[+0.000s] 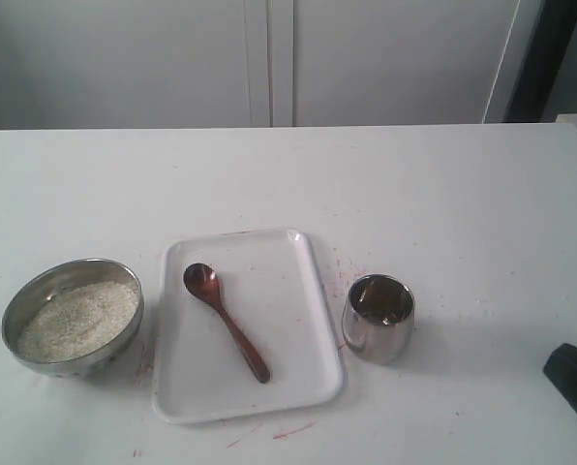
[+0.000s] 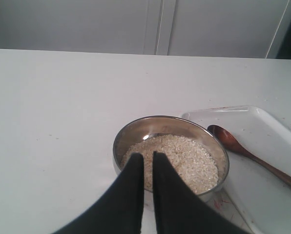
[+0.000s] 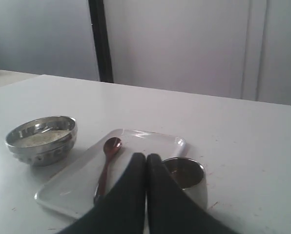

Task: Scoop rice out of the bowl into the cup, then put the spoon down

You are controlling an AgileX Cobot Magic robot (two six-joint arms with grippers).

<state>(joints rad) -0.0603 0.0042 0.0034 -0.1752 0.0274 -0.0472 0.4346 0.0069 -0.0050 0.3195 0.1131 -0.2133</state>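
Note:
The steel bowl (image 1: 51, 274) stands at the left of the table with white rice (image 1: 78, 320) in it. A reddish-brown wooden spoon (image 1: 226, 320) lies diagonally on the white tray (image 1: 279, 291). Just right of the tray stands the small steel cup (image 1: 371, 339), whose inside looks dark. My left gripper (image 2: 148, 155) is held up short of the bowl (image 2: 135, 127), on its near side, its fingers almost together with only a thin slit and nothing between them. My right gripper (image 3: 146, 157) is shut and empty, on the near side of the cup (image 3: 197, 187) and the spoon (image 3: 108, 163).
The exterior view catches only a dark part of the right arm (image 1: 574, 383), at the lower right corner. Red marks dot the white table (image 1: 414, 194) around the tray. A pale wall with cabinet doors (image 1: 269, 58) runs behind the table.

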